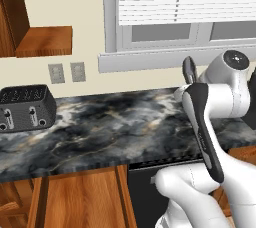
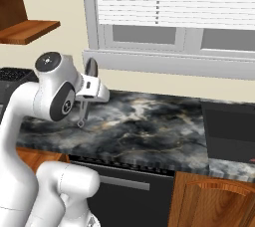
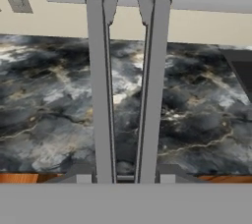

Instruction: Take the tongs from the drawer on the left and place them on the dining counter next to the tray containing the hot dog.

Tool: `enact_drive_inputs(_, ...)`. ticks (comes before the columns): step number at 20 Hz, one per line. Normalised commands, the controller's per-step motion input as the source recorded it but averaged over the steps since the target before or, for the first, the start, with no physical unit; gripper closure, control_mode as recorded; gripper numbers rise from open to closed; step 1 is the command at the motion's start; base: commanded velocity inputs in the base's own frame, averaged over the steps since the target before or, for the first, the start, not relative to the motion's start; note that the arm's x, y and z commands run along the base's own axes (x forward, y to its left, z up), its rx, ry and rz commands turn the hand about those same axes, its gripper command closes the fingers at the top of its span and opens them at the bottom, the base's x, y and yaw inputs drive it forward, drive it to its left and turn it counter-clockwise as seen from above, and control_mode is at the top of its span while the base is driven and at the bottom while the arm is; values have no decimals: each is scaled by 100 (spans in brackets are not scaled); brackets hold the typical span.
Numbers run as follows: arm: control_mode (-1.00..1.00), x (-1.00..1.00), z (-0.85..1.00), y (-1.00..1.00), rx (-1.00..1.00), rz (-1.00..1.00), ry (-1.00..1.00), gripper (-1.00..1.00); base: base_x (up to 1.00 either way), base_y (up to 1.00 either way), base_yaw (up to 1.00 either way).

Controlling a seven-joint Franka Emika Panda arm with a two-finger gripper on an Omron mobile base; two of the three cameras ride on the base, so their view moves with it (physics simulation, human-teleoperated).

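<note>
The pincer (image 3: pixel 126 176) is closed on the tongs (image 3: pixel 125 80), held above the marbled counter (image 1: pixel 110 127) near its front edge. Bare stone lies ahead to the wall. Left base view shows a toaster (image 1: pixel 25 108); right base view, a dark sink (image 2: pixel 231 129).

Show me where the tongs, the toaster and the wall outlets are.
tongs (image 3: pixel 101 95), hand view, left arm's middle.
toaster (image 1: pixel 26 108), left base view, front face.
wall outlets (image 1: pixel 56 73), left base view, left plate.
</note>
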Motion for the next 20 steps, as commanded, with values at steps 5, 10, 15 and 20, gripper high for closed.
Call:
enact_drive_inputs(5,-100,0,5,0,0,-2,0,100,0,0,0)
enact_drive_inputs(10,-100,-4,2,0,0,-1,-1,100,0,0,0)
enact_drive_inputs(15,-100,0,0,0,0,-1,0,100,0,0,0)
enact_drive_inputs(20,-100,0,0,0,0,0,0,100,0,0,0)
